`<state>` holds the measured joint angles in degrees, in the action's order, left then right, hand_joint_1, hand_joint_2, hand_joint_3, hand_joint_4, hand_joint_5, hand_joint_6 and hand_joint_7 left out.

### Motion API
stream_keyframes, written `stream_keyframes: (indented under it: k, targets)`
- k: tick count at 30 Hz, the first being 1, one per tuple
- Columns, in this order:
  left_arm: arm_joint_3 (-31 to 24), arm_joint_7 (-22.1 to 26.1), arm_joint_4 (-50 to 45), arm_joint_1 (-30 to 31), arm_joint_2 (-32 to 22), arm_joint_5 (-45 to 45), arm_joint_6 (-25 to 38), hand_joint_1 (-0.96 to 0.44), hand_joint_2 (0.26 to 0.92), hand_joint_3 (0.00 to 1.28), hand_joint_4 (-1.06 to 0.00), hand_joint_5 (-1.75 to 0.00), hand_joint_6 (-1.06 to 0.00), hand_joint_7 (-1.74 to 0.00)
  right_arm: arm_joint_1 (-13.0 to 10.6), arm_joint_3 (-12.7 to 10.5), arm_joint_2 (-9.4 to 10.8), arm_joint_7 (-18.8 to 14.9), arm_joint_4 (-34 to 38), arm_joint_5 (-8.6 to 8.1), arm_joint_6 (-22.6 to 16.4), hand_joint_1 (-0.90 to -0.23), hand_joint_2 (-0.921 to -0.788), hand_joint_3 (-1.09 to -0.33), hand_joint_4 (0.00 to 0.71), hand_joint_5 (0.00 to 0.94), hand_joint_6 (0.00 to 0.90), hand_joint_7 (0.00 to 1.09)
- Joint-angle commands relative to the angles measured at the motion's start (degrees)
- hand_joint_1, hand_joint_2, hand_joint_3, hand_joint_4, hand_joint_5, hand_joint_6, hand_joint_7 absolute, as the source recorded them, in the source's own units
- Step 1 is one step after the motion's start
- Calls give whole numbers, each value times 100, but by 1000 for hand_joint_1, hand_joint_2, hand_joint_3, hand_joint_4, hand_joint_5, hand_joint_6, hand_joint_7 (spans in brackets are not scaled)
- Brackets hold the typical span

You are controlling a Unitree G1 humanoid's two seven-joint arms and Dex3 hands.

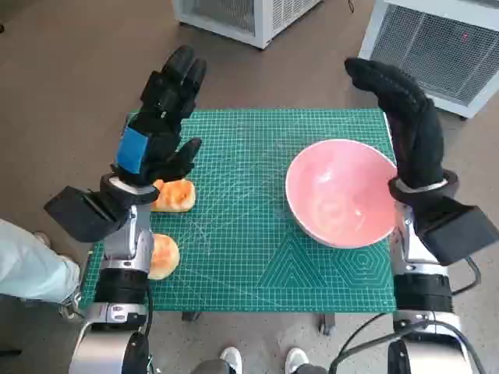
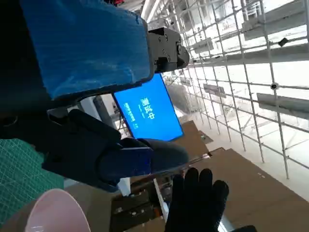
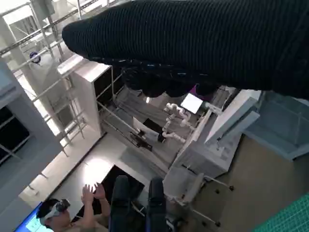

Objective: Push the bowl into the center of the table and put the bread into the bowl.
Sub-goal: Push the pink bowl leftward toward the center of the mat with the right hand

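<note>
A pink bowl (image 1: 341, 192) sits on the right half of the green cutting mat (image 1: 242, 234), empty; its rim also shows in the left wrist view (image 2: 55, 212). Two golden bread rolls lie at the mat's left edge: one (image 1: 175, 195) just under my left hand, another (image 1: 162, 255) nearer, beside my left forearm. My left hand (image 1: 160, 121) is raised above the mat's left side, fingers spread, holding nothing. My right hand (image 1: 405, 117) in the black glove stands upright just beyond the bowl's right rim, fingers extended, empty; whether it touches the bowl I cannot tell. It also appears in the left wrist view (image 2: 195, 200).
A white slatted unit stands on the floor beyond the table at the right, another (image 1: 242, 15) at the back centre. A person's pale trouser leg (image 1: 27, 269) is at the left and shoes (image 1: 261, 360) near the table's front edge. A person (image 3: 72, 212) sits far off in the right wrist view.
</note>
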<state>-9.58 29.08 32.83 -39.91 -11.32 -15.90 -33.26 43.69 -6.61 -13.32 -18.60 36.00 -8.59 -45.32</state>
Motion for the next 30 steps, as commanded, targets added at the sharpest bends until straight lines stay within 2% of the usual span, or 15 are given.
stream_keyframes:
  k: [1, 30]
  targets:
    - [-24, 33, -37, -53, -37, -45, 10, -749, 921, 481, -96, 0, 0, -277, -105, -23, 7, 2, 92, 23, 0, -719, -921, -747, 189, 0, 263, 64]
    - [25, -65, -72, -31, -18, 72, -35, -746, 921, 484, -96, 0, 1, -277, -100, -18, 3, -6, 73, 22, -9, -700, -921, -751, 186, 0, 258, 68]
